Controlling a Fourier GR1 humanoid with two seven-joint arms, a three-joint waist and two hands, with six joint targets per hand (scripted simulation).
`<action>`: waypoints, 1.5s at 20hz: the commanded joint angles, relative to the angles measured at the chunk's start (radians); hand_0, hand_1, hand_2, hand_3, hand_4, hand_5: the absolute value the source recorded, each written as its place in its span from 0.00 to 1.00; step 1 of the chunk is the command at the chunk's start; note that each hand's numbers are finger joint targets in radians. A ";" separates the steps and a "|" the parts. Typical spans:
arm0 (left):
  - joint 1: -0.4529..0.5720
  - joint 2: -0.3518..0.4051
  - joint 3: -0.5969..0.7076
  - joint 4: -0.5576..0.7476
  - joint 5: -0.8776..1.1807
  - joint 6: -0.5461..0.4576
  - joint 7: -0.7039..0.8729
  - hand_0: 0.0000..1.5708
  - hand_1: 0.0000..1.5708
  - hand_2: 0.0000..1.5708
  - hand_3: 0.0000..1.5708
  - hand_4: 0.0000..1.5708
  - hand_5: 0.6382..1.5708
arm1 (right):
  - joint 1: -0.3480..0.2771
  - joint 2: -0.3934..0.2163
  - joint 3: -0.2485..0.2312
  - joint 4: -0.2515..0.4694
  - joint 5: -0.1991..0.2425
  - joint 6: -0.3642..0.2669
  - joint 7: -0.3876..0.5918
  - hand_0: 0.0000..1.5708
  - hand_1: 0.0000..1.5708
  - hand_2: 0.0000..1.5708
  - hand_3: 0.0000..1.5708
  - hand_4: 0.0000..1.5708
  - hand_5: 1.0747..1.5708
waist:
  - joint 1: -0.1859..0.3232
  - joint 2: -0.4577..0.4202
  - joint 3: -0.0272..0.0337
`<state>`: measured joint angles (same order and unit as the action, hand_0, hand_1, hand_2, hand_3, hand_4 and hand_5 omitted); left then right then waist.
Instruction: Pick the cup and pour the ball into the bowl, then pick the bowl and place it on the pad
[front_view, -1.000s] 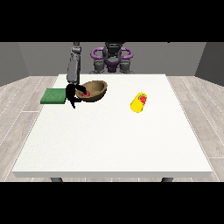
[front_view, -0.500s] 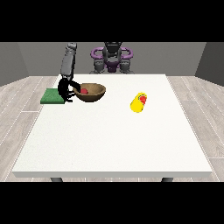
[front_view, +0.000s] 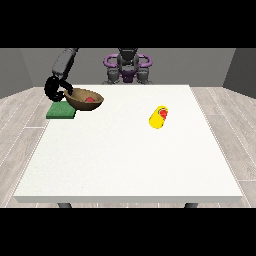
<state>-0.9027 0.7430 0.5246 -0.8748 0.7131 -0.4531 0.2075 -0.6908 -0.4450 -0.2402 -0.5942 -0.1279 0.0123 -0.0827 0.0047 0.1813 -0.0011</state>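
A brown bowl with a red ball inside hangs tilted just above the table, partly over the right edge of the green pad. The black hand at the view's left grips the bowl's left rim with curled fingers. A yellow cup lies on its side near the table's right half, its red inside facing the camera. The hand at the view's right does not show; only the robot's torso is seen behind the table.
The white table spreads wide toward the camera. The green pad lies at the table's far left corner, close to the edge.
The hand at the view's left has carried the bowl leftward and lifted it, from the middle-left of the table to the edge of the green pad. The cup has not moved.
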 joint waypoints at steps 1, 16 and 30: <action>0.030 0.014 -0.001 0.006 -0.009 0.003 -0.018 0.00 0.00 0.00 0.00 0.00 1.00 | 0.027 -0.061 0.020 -0.008 0.022 0.059 0.027 1.00 1.00 1.00 0.75 0.74 0.99 | -0.035 -0.020 0.0011; -0.071 0.009 -0.049 -0.246 0.071 0.137 0.071 0.00 0.00 0.00 0.00 0.00 1.00 | 0.077 -0.253 -0.127 0.184 -0.026 0.179 -0.233 1.00 1.00 1.00 0.47 0.75 0.99 | 0.050 0.156 0.0043; -0.078 0.078 -0.017 -0.529 0.205 0.220 0.205 0.00 0.00 0.00 0.00 0.00 0.99 | 0.001 -0.403 -0.241 0.325 -0.074 0.084 -0.253 0.52 0.52 0.46 0.61 0.00 0.89 | 0.119 0.313 0.0051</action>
<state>-0.9810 0.7990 0.4955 -1.3257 0.8807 -0.2699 0.3685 -0.6770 -0.8227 -0.4663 -0.2925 -0.2034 0.1342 -0.3082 0.1114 0.4616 0.0037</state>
